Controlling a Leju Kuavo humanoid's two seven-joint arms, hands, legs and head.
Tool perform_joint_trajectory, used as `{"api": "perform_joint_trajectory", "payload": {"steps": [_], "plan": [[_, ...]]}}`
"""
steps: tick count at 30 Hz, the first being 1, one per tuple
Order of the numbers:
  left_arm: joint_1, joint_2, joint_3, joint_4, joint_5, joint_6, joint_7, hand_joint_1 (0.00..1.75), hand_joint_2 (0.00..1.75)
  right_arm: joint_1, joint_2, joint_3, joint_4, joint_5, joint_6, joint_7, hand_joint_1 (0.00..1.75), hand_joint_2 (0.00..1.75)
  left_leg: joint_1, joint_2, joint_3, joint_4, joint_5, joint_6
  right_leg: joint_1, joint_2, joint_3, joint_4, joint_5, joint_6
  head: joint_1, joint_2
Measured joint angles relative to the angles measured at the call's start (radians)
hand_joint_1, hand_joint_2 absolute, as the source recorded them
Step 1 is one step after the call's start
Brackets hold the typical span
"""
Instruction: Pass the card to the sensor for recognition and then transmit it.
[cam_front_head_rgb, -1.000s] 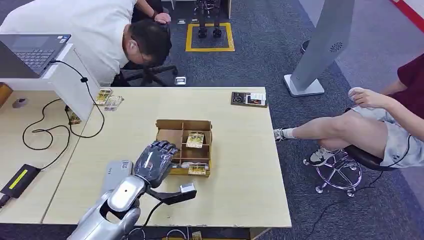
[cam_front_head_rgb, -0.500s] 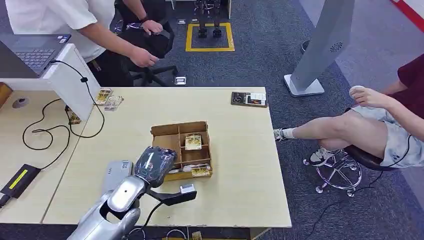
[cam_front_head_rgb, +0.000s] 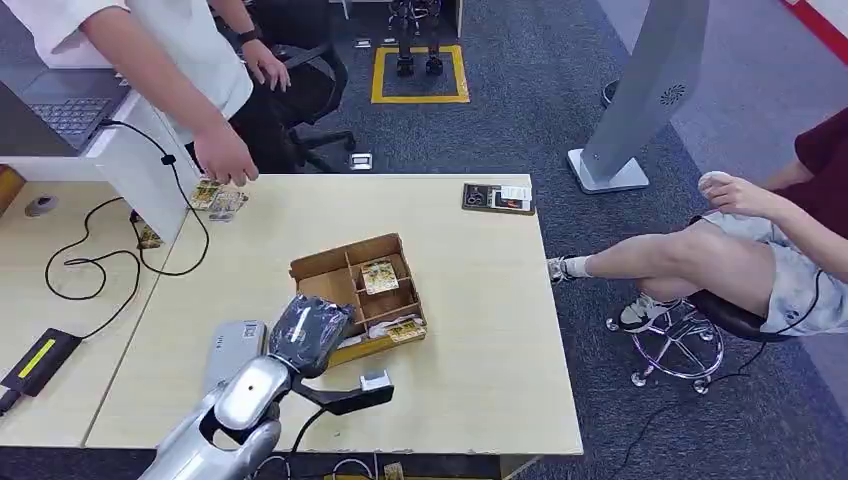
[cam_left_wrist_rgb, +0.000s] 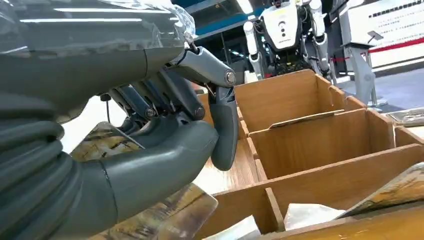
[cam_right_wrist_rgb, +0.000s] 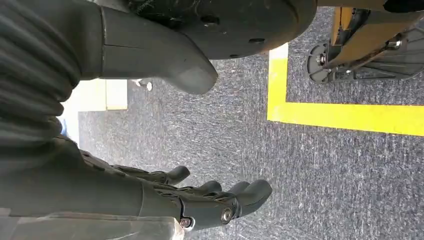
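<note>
A cardboard divider box (cam_front_head_rgb: 348, 262) sits mid-table, turned askew, with patterned cards (cam_front_head_rgb: 378, 275) in its compartments. My left hand (cam_front_head_rgb: 308, 335) reaches into the box's near-left corner with its fingers curled down. In the left wrist view, the left hand (cam_left_wrist_rgb: 165, 135) has its thumb and fingers closed around a brown patterned card (cam_left_wrist_rgb: 170, 216) by the wooden dividers (cam_left_wrist_rgb: 310, 150). The grey sensor pad (cam_front_head_rgb: 231, 350) lies on the table just left of that hand. My right hand (cam_right_wrist_rgb: 200, 197) hangs over the carpet, holding nothing, with its fingers apart.
A person stands at the far-left corner with a hand (cam_front_head_rgb: 225, 160) above loose cards (cam_front_head_rgb: 218, 196). A black device (cam_front_head_rgb: 497, 197) lies at the far right edge. Cables (cam_front_head_rgb: 90, 260) and a laptop (cam_front_head_rgb: 60, 110) lie to the left. A seated person (cam_front_head_rgb: 720, 260) is to the right.
My left hand's fingers stayed curled down in the box's near-left corner, and the box turned and slid slightly left. The person straightened up and reached a hand toward the far-left cards.
</note>
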Motion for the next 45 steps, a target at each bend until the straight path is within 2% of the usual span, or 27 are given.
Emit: {"api": "perform_joint_trajectory", "payload": {"steps": [7, 11, 24, 29, 34, 38, 42, 45], "plan": [[0.007, 0.002, 0.0, -0.002, -0.009, 0.021, 0.0, 1.75, 1.75, 0.0, 0.0, 0.0, -0.001, 0.0, -0.005, 0.0, 0.0, 1.75, 0.0, 0.0, 0.0, 0.0, 0.0, 0.0, 0.0, 0.0, 0.0, 0.0, 0.0, 0.0, 0.0, 0.0], [0.019, 0.004, 0.0, -0.011, -0.021, 0.068, 0.0, 1.75, 1.75, 0.0, 0.0, 0.0, -0.003, 0.0, -0.006, 0.0, 0.0, 1.75, 0.0, 0.0, 0.0, 0.0, 0.0, 0.0, 0.0, 0.0, 0.0, 0.0, 0.0, 0.0, 0.0, 0.0], [0.074, -0.003, 0.009, -0.039, -0.076, 0.333, -0.026, 1.75, 1.75, -0.001, 0.0, 0.0, -0.006, 0.005, -0.013, 0.021, 0.0, 1.75, 0.0, 0.0, 0.0, 0.0, 0.0, 0.0, 0.0, 0.0, 0.0, 0.0, 0.0, 0.0, 0.0, 0.0], [0.101, -0.026, 0.051, -0.053, -0.085, 0.487, -0.077, 1.75, 1.75, -0.001, 0.0, 0.0, -0.01, 0.015, -0.022, 0.026, 0.0, 1.75, 0.0, 0.0, 0.0, 0.0, 0.0, 0.0, 0.0, 0.0, 0.0, 0.0, 0.0, 0.0, 0.0, 0.0], [0.121, -0.056, 0.097, -0.068, -0.069, 0.565, -0.121, 1.75, 1.75, -0.001, 0.0, 0.0, -0.014, 0.023, -0.03, 0.024, 0.0, 1.75, 0.0, 0.0, 0.0, 0.0, 0.0, 0.0, 0.0, 0.0, 0.0, 0.0, 0.0, 0.0, 0.0, 0.0], [0.125, -0.072, 0.121, -0.075, -0.06, 0.586, -0.13, 1.75, 1.75, -0.001, 0.0, 0.0, -0.016, 0.025, -0.032, 0.025, 0.0, 1.75, 0.0, 0.0, 0.0, 0.0, 0.0, 0.0, 0.0, 0.0, 0.0, 0.0, 0.0, 0.0, 0.0, 0.0], [0.128, -0.096, 0.151, -0.078, -0.006, 0.586, -0.165, 1.75, 1.75, -0.001, 0.0, 0.0, -0.017, 0.043, -0.037, 0.032, 0.0, 1.75, 0.0, 0.0, 0.0, 0.0, 0.0, 0.0, 0.0, 0.0, 0.0, 0.0, 0.0, 0.0, 0.0, 0.0], [0.117, -0.113, 0.186, -0.078, 0.022, 0.587, -0.166, 1.75, 1.75, -0.001, 0.0, 0.0, -0.018, 0.05, -0.039, 0.039, 0.0, 1.75, 0.0, 0.0, 0.0, 0.0, 0.0, 0.0, 0.0, 0.0, 0.0, 0.0, 0.0, 0.0, 0.0, 0.0]]}}
